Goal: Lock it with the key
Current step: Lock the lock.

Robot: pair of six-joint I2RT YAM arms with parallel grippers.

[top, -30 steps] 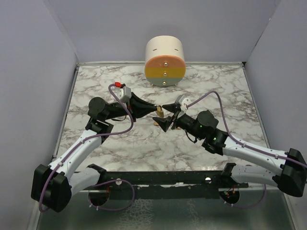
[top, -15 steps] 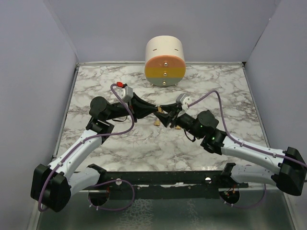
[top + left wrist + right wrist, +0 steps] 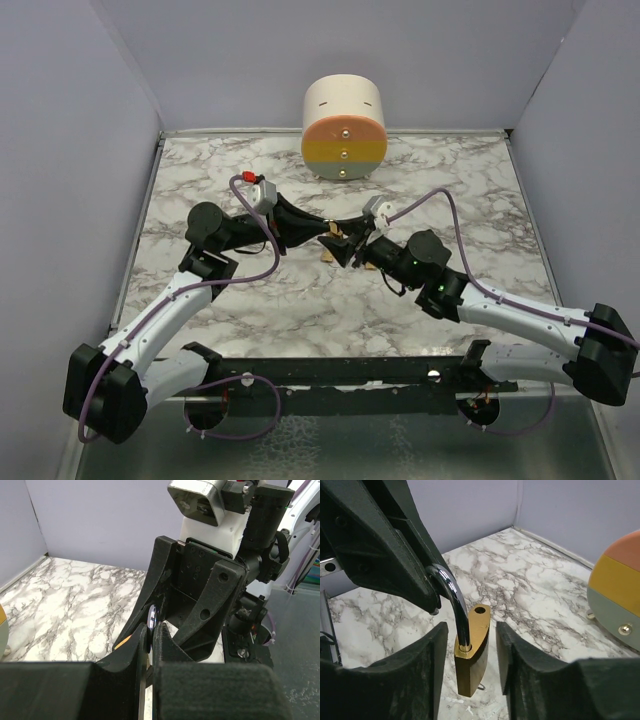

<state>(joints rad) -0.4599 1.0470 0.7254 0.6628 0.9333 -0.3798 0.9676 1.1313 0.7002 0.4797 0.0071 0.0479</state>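
A brass padlock with its steel shackle swung open hangs above the marble table. My left gripper is shut on the shackle and holds the lock up; in the left wrist view its fingertips pinch the shiny bar. My right gripper is open, one finger on each side of the brass body without touching it. It faces the left gripper at the table's middle. A small metal loop shows below the body; the key itself is hidden.
A cream cylinder with an orange, yellow and grey-green striped face stands at the back centre and shows at the right edge of the right wrist view. Lilac walls enclose the table on three sides.
My right gripper has partly closed its fingers and now straddles the padlock body. The left gripper has kept its hold on the shackle, shifting only slightly.
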